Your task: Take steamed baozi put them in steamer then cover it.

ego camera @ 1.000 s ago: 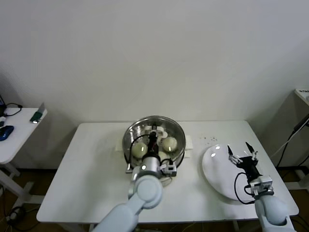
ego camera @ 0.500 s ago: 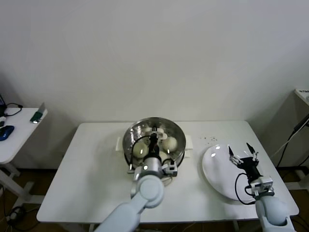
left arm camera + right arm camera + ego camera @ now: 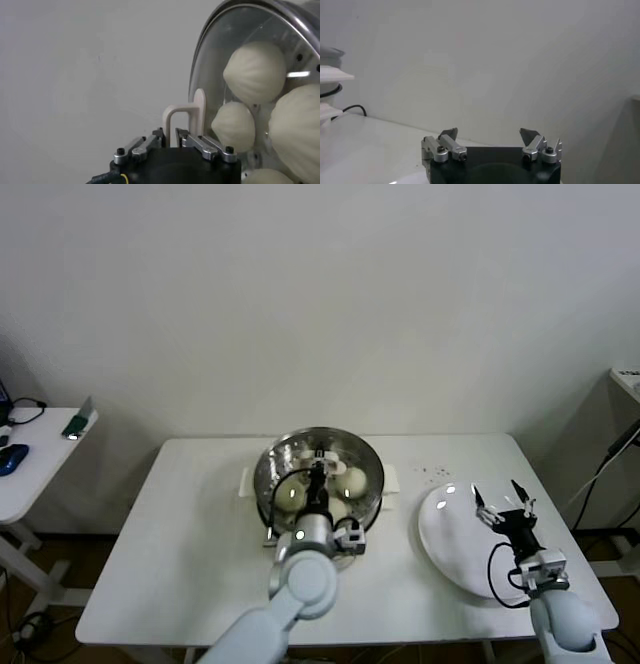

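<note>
The steel steamer stands mid-table on its white base. The clear glass cover lies on it, and several pale baozi show through the glass. In the left wrist view the baozi sit behind the cover. My left gripper is over the cover's middle. Its jaws stand a little apart around one leg of the white handle, with a thin gap beside it. My right gripper hovers open and empty over the white plate.
The white plate lies bare at the table's right. A side handle of the steamer's base shows far off in the right wrist view. A small side table with gadgets stands to the left. Small dark specks lie behind the plate.
The cover has settled square onto the steamer, moving slightly down. My left gripper's jaws have loosened from the handle. The right arm has stayed put.
</note>
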Controlling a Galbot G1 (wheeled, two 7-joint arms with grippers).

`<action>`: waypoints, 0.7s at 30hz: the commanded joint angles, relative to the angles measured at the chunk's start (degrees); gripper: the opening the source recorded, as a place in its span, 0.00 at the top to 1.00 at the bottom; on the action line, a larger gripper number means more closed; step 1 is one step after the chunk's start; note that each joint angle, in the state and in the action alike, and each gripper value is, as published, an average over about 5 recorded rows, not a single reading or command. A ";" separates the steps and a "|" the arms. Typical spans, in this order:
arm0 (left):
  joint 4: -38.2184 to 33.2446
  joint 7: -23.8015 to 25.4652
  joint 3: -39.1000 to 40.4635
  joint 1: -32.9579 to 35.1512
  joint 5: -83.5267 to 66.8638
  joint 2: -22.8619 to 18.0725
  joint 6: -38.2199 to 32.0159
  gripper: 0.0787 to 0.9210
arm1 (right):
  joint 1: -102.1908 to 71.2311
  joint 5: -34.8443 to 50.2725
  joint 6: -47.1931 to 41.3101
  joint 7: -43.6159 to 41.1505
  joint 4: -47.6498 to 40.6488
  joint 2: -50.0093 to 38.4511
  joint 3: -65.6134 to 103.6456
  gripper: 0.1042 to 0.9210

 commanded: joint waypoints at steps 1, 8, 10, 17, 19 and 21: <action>-5.21 0.70 0.09 1.90 -1.09 1.21 1.52 0.74 | -0.04 -0.33 -1.97 0.20 0.75 0.21 0.07 0.12; -14.04 0.99 -2.38 5.58 -4.43 4.63 1.92 0.49 | -0.28 -0.93 -5.09 0.10 1.68 -0.35 -0.11 0.12; -16.86 0.37 -2.58 6.75 -6.38 6.17 1.96 0.43 | -0.26 -0.89 -5.52 0.20 1.75 -0.52 -0.23 0.12; -25.22 -4.68 -6.05 12.91 -16.59 11.62 0.64 0.19 | 0.05 0.15 -7.24 0.57 2.39 -0.52 -0.44 0.12; -26.46 -8.75 -9.36 15.74 -20.40 12.98 -2.46 0.15 | 0.14 0.14 -7.16 0.54 2.46 -0.65 -0.57 0.12; -27.06 -14.45 -13.91 18.67 -26.19 14.18 -6.39 0.12 | 0.16 0.07 -7.01 0.35 2.57 -0.70 -0.65 0.12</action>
